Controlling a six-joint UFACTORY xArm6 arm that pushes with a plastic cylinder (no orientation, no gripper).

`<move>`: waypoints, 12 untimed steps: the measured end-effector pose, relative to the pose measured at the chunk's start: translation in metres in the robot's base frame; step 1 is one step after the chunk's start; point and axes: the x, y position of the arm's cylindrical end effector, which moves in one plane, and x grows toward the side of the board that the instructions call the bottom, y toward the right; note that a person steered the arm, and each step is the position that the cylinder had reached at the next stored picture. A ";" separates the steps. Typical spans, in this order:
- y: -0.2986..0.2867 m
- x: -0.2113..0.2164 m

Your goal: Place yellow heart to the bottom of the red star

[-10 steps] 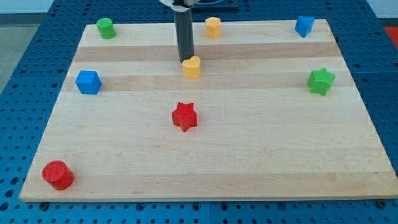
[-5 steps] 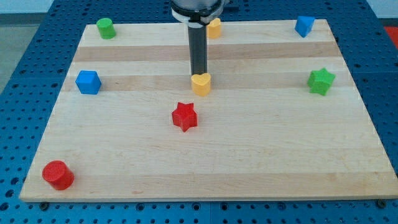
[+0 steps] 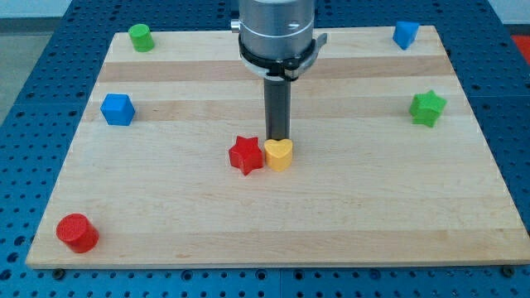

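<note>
From where I stand, my tip (image 3: 277, 138) sits just at the top edge of the yellow heart (image 3: 279, 154), touching or near enough to touching it, which makes sense if the heart is to be shoved toward the view's bottom. There is nothing to open or shut here: the arm ends in a plain dark rod that only pushes, so it clamps on nothing. The yellow heart lies right beside the red star (image 3: 246, 154), on the star's right as the view shows it, the two seemingly in contact and roughly level. That is not yet below the star, so I judge the job partly done; the heart would need to go down past the star and then leftward under it. The risk is nudging the star along with it. The blue cube (image 3: 118, 108), green star (image 3: 427, 108) and red cylinder (image 3: 77, 233) sit well apart on the wooden board (image 3: 373, 207).
</note>
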 end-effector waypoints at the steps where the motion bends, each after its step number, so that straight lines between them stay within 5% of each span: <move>1: 0.017 0.001; 3: 0.043 0.005; 12: -0.010 0.043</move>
